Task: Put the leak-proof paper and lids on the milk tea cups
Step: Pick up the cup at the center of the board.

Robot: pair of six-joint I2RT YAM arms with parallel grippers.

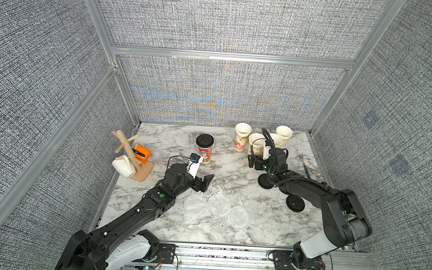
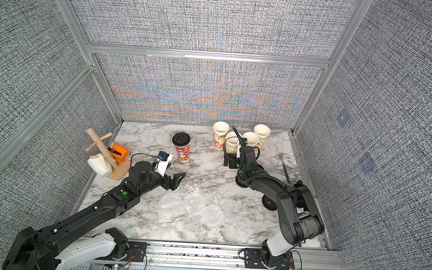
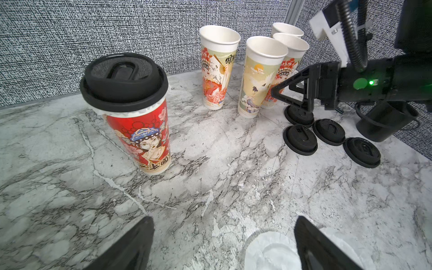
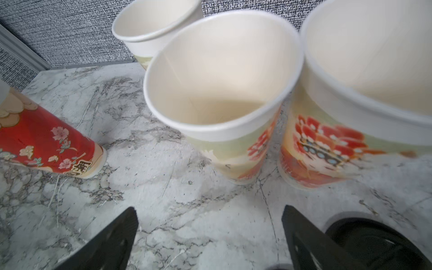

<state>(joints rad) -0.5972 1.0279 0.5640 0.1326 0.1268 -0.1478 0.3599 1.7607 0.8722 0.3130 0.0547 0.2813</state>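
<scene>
Progress-wise I'm calling it one down, four to go. The red cup [image 3: 142,138] is standing alone toward the back middle, wearing a black lid [image 3: 124,79]. A white paper frill is poking out under that lid's rim, so that one is looking done. The four open cups [image 1: 242,141] are bunching together at the back right, all showing bare cream insides, with no paper on any of them.

The paper discs [image 1: 218,204] are lying flat near the front middle of the table [image 1: 229,234]. I'm making out three in a loose row, and they're so see-through that I can't tell if more are stacked there.

The left gripper [image 1: 203,183] is hanging near the discs on their far side, fingers spread wide and carrying nothing. The right gripper [image 4: 210,240] is sitting low in front of the open cups, fingers wide too, with only bare table showing between them. Some loose lids [image 3: 328,132] are lying beside that arm.

The tabletop is looking like flat white-grey marble. Grey woven walls [image 1: 216,25] on a metal frame are boxing it in on three sides. A wooden rack [image 1: 132,148] is holding a white mug [image 1: 123,167] at the left, and a fork [image 1: 301,159] is lying at the right.
</scene>
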